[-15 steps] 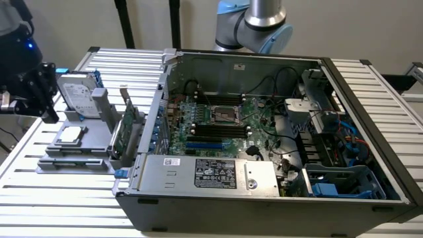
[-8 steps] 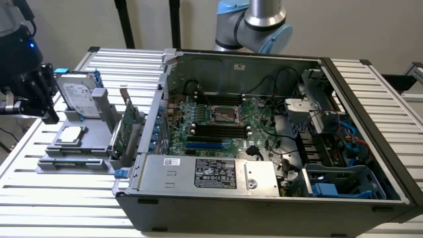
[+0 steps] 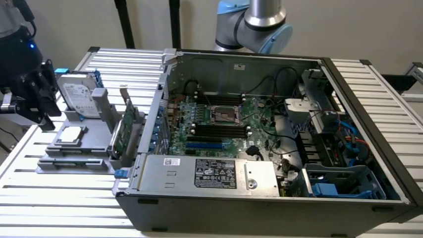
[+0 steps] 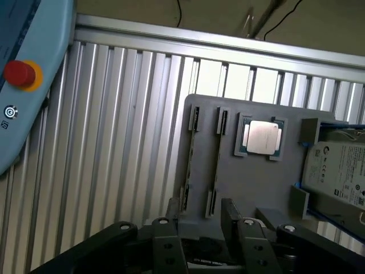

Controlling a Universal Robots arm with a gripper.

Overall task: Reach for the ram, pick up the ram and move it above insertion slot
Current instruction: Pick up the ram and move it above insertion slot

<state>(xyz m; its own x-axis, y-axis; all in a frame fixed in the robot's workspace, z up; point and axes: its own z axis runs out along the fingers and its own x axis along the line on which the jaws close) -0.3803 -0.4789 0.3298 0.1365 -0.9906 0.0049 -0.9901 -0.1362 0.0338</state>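
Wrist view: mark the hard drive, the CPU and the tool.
hard drive (image 4: 336, 171), wrist view, on its label face.
CPU (image 4: 262, 138), wrist view, middle of its metal lid.
tool (image 4: 201, 212), wrist view, midway between its fingertips.

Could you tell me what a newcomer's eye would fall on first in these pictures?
First the open computer case in the middle of the exterior view, its green motherboard bare. At that view's left stands a grey parts tray with a silver hard drive, and the open gripper hangs near it.

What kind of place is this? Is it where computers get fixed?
Probably a robot lab workbench for putting computers together. A robot arm rises behind an open computer case on a ribbed metal table, and a gray holder beside it keeps parts like a hard drive.
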